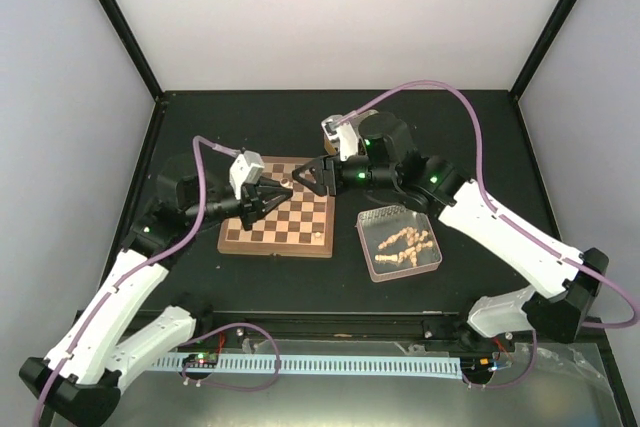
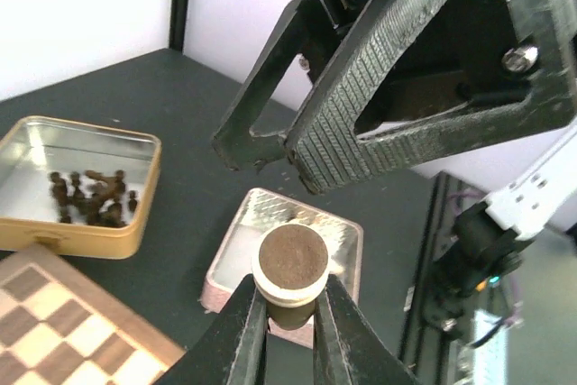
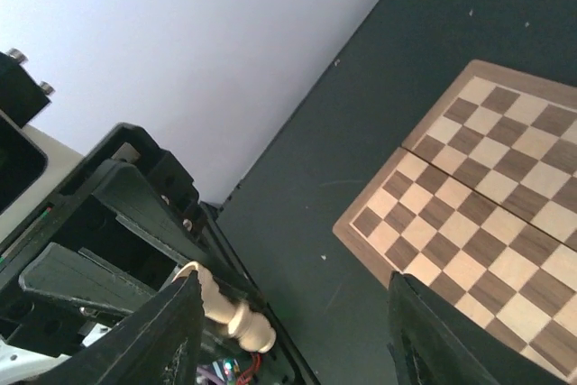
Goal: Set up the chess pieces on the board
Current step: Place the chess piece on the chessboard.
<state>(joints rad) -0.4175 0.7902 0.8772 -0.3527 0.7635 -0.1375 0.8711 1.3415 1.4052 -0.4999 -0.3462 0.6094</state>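
Observation:
My left gripper (image 1: 274,193) is shut on one pale cream chess piece (image 2: 293,263), held over the far edge of the board (image 1: 285,232). In the left wrist view its round brown felt base faces the camera. My right gripper (image 1: 303,175) is open and hangs just beside it over the board's far right corner. In the right wrist view the same piece (image 3: 231,313) lies close to my right gripper's left finger (image 3: 176,335), and in the top view one cream piece is on the board's near right corner. Several more cream pieces (image 1: 402,242) lie in a tin (image 1: 375,265).
A gold tin (image 2: 135,223) holding dark brown pieces stands behind the board, partly hidden by the right arm in the top view. The pinkish tin (image 2: 347,236) sits right of the board. Black frame posts and pale walls surround the dark table.

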